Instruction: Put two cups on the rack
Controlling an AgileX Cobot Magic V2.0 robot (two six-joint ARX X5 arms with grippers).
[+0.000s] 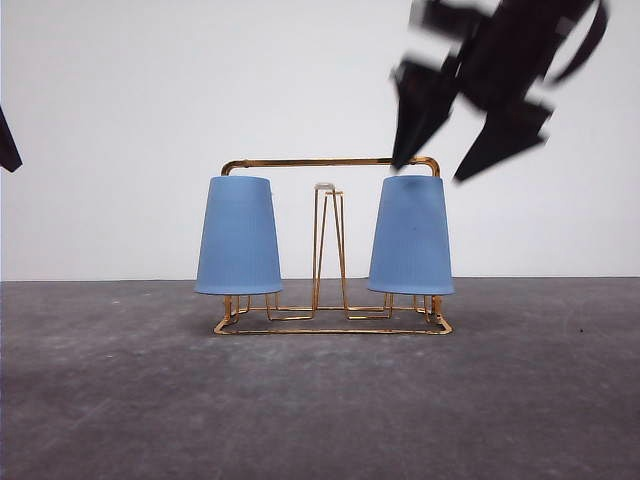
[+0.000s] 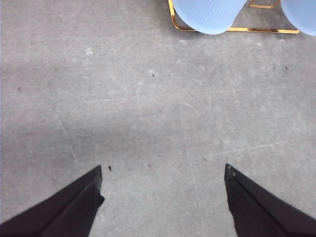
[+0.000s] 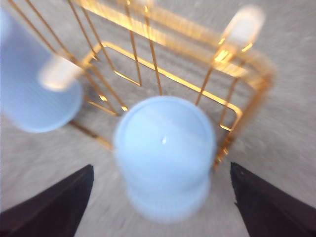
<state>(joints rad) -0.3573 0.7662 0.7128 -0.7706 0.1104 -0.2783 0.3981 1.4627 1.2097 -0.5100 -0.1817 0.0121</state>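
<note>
Ideally, with both cups inverted on the rack, the open, empty right end effector lifts straight up, clear of the prongs.

My bench looks like a lab test setup: bare grey matte tabletop, plain white backdrop wall, no furnishings.

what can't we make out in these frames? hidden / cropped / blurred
- Right gripper, front view: motion-blurred, so finger outlines are smeared.
- Prongs under both cups, front view: hidden by the cup walls.
- Rack, right wrist view: blurred; its white tips are just smudges.
- Rack and cups, left wrist view: cut off by the frame edge.
- Left arm, front view: a sliver at the frame edge.
</note>
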